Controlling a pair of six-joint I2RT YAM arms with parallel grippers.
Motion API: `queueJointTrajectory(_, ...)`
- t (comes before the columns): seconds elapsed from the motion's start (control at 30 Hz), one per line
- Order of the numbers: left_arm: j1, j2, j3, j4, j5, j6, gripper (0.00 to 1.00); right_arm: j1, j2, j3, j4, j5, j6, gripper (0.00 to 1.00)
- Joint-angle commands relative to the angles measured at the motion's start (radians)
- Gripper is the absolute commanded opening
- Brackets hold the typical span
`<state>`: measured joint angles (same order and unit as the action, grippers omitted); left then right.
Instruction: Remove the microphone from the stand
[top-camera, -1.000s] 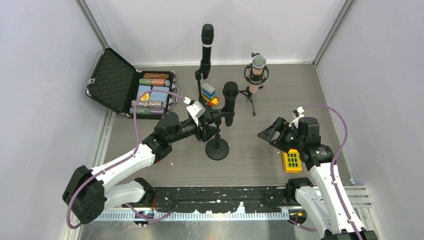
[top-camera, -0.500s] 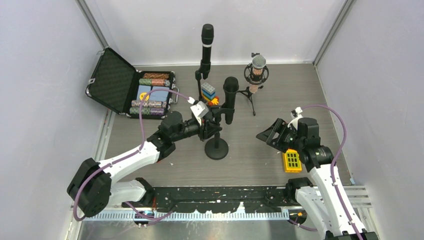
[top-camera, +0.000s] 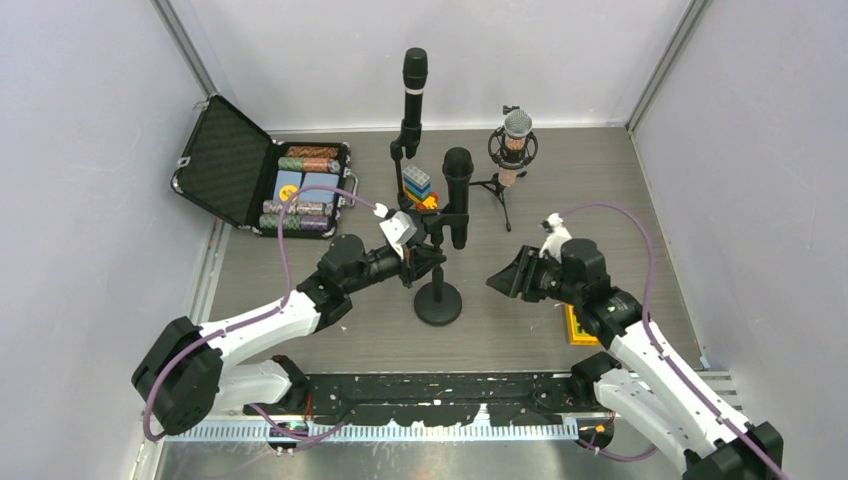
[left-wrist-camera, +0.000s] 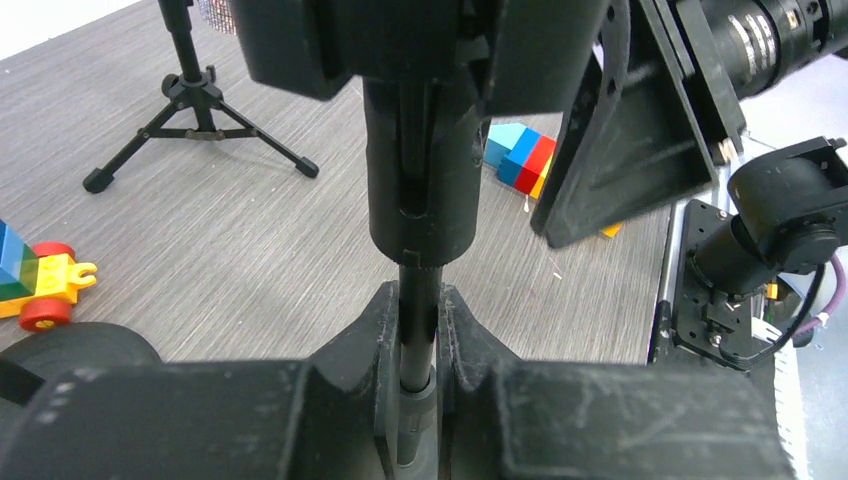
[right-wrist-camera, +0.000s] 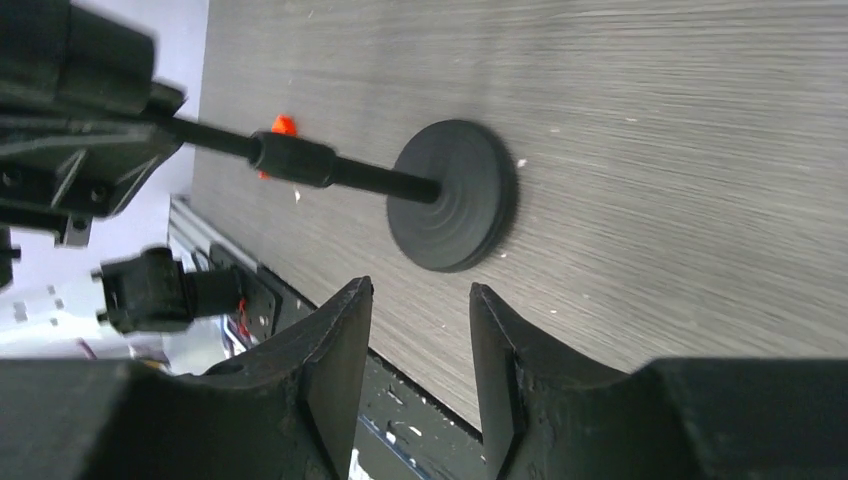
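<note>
A black microphone (top-camera: 457, 190) stands upright in the clip of a black stand with a round base (top-camera: 438, 302) in the middle of the table. My left gripper (top-camera: 418, 262) is shut on the stand's thin pole (left-wrist-camera: 418, 300), close to its thicker collar (left-wrist-camera: 420, 190). To the right of the base my right gripper (top-camera: 503, 280) is well above the table, pointing left at it and not touching. In the right wrist view its jaws (right-wrist-camera: 420, 310) stand open with nothing between them, and the base (right-wrist-camera: 455, 195) and pole (right-wrist-camera: 370, 178) lie ahead.
An open black case of poker chips (top-camera: 300, 185) sits at the back left. A taller microphone stand (top-camera: 414, 80), toy bricks (top-camera: 418, 185) and a silver microphone on a tripod (top-camera: 515, 140) stand behind. A yellow block (top-camera: 582, 325) lies under the right arm.
My left gripper has closed on the stand's pole. My right arm has swung left toward the stand's base and its jaws have narrowed. The stand's base shifted slightly.
</note>
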<state>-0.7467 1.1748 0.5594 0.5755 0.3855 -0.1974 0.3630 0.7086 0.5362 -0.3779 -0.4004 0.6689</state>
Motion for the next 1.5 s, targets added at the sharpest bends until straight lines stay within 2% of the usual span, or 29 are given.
queueJointTrajectory(0.0, -0.052, -0.023, -0.036, 0.078, -0.095, -0.020, 0.00, 0.215, 0.015, -0.037, 0.314, 0.202, -0.087, 0.46)
queueJointTrajectory(0.2, -0.081, -0.055, -0.075, 0.092, -0.173, -0.025, 0.00, 0.451, 0.106, -0.088, 0.539, 0.410, -0.275, 0.46)
queueJointTrajectory(0.37, -0.083, -0.084, -0.088, 0.060, -0.165, -0.026, 0.00, 0.529, 0.221, -0.120, 0.757, 0.486, -0.343, 0.46)
queueJointTrajectory(0.57, -0.083, -0.117, -0.105, 0.035, -0.177, -0.023, 0.00, 0.544, 0.285, -0.049, 0.640, 0.660, -0.260, 0.48)
queueJointTrajectory(0.73, -0.083, -0.145, -0.124, 0.037, -0.202, -0.010, 0.00, 0.544, 0.266, -0.109, 0.737, 0.584, -0.176, 0.48)
queueJointTrajectory(0.83, -0.083, -0.137, -0.113, 0.034, -0.197, -0.012, 0.00, 0.544, 0.312, -0.081, 0.768, 0.485, -0.206, 0.47)
queueJointTrajectory(0.93, -0.083, -0.130, -0.090, -0.006, -0.205, -0.022, 0.00, 0.546, 0.358, -0.096, 0.907, 0.364, -0.239, 0.46)
queueJointTrajectory(1.07, -0.083, -0.137, -0.088, -0.015, -0.222, -0.027, 0.00, 0.551, 0.363, -0.154, 1.038, 0.332, -0.294, 0.45)
queueJointTrajectory(1.3, -0.083, -0.124, -0.058, -0.064, -0.206, -0.041, 0.00, 0.551, 0.405, -0.152, 1.055, 0.305, -0.463, 0.41)
queueJointTrajectory(1.47, -0.083, -0.118, -0.062, -0.036, -0.187, -0.052, 0.00, 0.551, 0.465, -0.167, 1.153, 0.342, -0.523, 0.41)
